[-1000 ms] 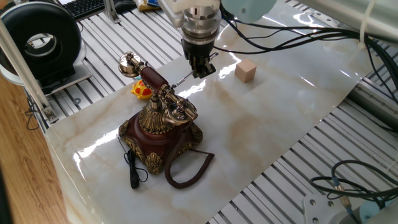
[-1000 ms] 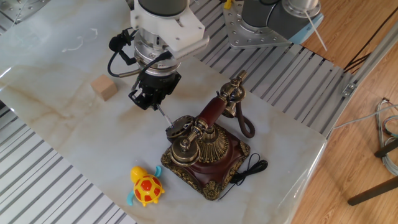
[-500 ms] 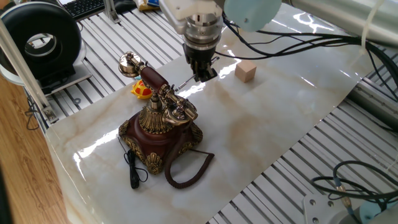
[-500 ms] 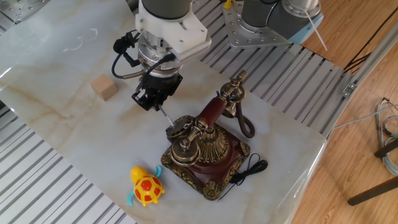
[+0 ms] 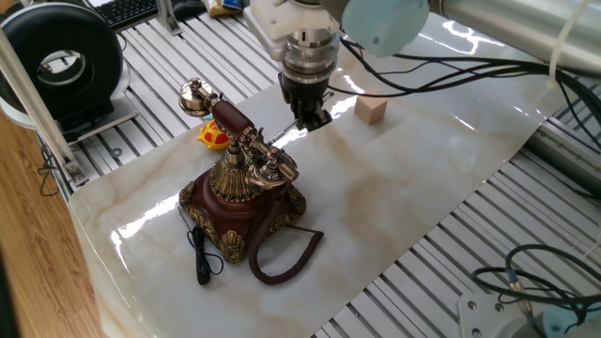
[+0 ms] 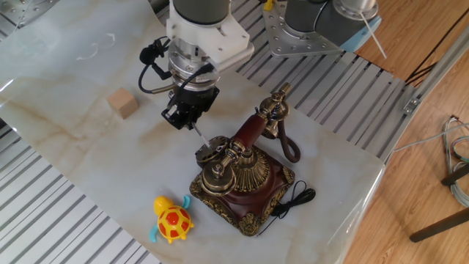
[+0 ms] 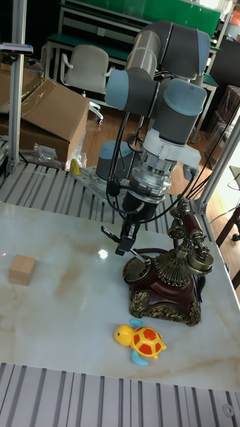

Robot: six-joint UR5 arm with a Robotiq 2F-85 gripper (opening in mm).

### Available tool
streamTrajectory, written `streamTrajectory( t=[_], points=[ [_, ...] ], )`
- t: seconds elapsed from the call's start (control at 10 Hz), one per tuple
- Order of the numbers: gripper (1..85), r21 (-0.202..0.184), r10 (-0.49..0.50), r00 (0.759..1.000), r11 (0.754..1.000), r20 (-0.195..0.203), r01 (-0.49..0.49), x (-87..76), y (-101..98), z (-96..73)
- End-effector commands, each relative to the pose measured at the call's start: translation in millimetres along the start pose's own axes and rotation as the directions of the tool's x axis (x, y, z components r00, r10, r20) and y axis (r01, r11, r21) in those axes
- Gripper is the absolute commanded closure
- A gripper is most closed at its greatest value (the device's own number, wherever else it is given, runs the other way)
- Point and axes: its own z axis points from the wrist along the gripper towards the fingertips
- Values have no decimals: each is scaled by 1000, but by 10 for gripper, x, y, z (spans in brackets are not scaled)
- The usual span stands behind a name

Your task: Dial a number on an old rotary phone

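Observation:
The old rotary phone (image 5: 246, 192) (image 6: 243, 182) (image 7: 167, 285) stands on the marble tabletop, its red-and-brass handset (image 6: 249, 132) resting in the brass cradle. Its brass dial (image 6: 210, 151) (image 7: 137, 268) faces my gripper. Just above and beside the dial, my gripper (image 5: 308, 115) (image 6: 187, 117) (image 7: 126, 244) is shut on a thin silver stylus (image 5: 282, 131) (image 6: 200, 138). The stylus slants down and its tip rests in the dial. The phone's brown cord (image 5: 282, 255) loops out in front of the base.
A small wooden cube (image 5: 372, 109) (image 6: 122, 103) (image 7: 21, 269) lies beyond the gripper. A yellow toy turtle (image 5: 213, 137) (image 6: 172, 218) (image 7: 143, 340) sits close to the phone's base. A black cable (image 5: 200, 253) lies beside the phone. Slotted metal rails (image 6: 44, 198) border the tabletop.
My gripper has shifted a little sideways, closer to the phone, with the stylus tip staying at the dial. The phone, cube and turtle have not moved.

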Motion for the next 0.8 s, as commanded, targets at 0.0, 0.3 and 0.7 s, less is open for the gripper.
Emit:
streamTrajectory(
  t=[0.0,0.3,0.7],
  points=[
    [843,-2,4,1000,1000,27,-4,-68,58,-13],
    [843,1,-4,1000,1000,27,4,-44,82,16],
    [843,6,-13,1000,1000,25,13,-40,68,50]
  ],
)
